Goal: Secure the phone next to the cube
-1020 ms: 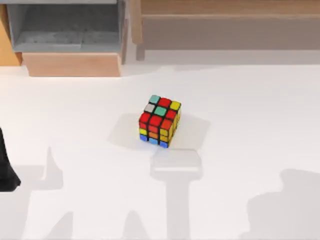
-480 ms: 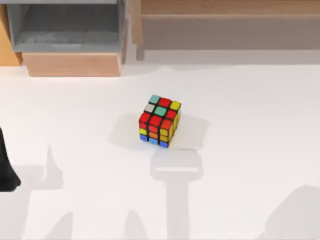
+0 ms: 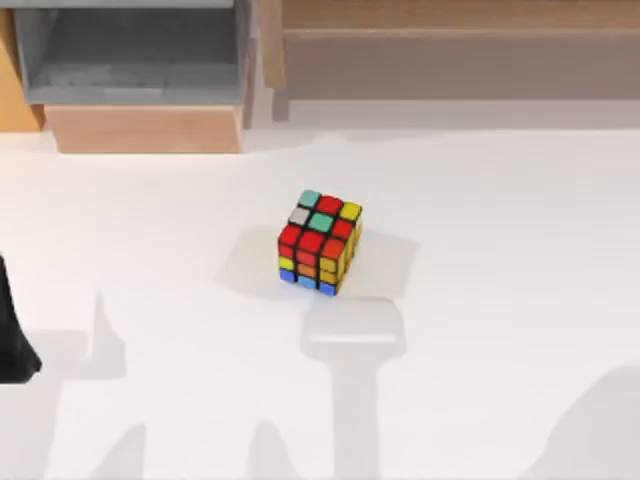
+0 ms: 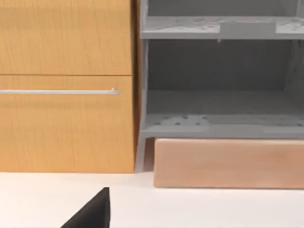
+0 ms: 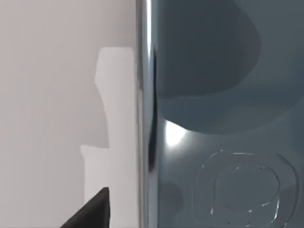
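Setting: a white table (image 3: 500, 250) with a wooden cabinet (image 4: 66, 85) and a grey shelf unit (image 4: 218, 71) along its far edge, and a low wooden block (image 3: 145, 128) in front of the shelves.
Cube: the cube (image 3: 320, 242) sits near the table's middle, upright, nothing touching it.
Phone: the phone (image 5: 223, 118) is right up against my right wrist camera, its dark glossy face and silvery rim (image 5: 144, 95) standing edge-on above the white table. It seems to be carried in my right gripper, off the table, but I cannot make out the grip itself.
Right fingers: I cannot tell whether they are clenched on the phone or released; only a dark finger tip (image 5: 92, 211) pokes into my right wrist view.
Left arm: parked at the table's left edge (image 3: 12, 340), facing the cabinet; I cannot tell how its fingers stand either.
Handling: I judge the phone stiff, flat and light, but slick on its glass face and metal rim, and easy to crack if dropped. The best hold is across its two long edges near the middle, squeezed firmly but not hard.
Placing: I would lower it flat and slowly onto the bare table just beside the cube, close without nudging it.
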Controlling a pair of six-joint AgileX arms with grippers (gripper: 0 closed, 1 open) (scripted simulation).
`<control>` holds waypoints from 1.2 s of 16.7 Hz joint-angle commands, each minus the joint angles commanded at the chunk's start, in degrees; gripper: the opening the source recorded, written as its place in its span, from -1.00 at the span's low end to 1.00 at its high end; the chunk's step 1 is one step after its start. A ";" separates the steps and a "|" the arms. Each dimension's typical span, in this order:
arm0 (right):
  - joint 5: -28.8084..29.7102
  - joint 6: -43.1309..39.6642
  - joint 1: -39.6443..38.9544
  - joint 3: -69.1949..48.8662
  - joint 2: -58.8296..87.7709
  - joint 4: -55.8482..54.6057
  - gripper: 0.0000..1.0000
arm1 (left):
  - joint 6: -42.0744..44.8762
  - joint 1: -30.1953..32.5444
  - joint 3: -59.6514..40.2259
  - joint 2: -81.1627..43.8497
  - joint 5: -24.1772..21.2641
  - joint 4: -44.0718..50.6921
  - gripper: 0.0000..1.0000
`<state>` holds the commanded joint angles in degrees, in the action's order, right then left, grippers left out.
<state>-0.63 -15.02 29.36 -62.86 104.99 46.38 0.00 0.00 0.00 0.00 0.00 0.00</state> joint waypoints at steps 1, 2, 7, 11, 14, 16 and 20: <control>0.01 -0.01 -0.01 0.70 0.88 -1.72 1.00 | 0.00 0.00 0.00 0.00 0.00 0.00 1.00; 0.01 0.00 0.00 1.46 1.80 -3.57 1.00 | 0.00 0.00 0.00 0.00 0.00 0.00 1.00; 0.02 0.00 0.04 2.78 3.59 -6.40 1.00 | 0.00 0.00 0.00 0.00 0.00 0.00 1.00; 0.02 0.00 0.04 2.78 3.59 -6.40 0.55 | 0.00 0.00 0.00 0.00 0.00 0.00 1.00; 0.02 0.00 0.04 2.78 3.59 -6.40 0.10 | 0.00 0.00 0.00 0.00 0.00 0.00 1.00; 0.02 0.00 0.04 2.78 3.59 -6.40 -0.21 | 0.00 0.00 0.00 0.00 0.00 0.00 1.00; 0.02 0.00 0.04 2.78 3.59 -6.40 -0.81 | 0.00 0.00 0.00 0.00 0.00 0.00 1.00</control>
<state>-0.62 -15.02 29.40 -60.07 108.57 39.97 0.00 0.00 0.00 0.00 0.00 0.00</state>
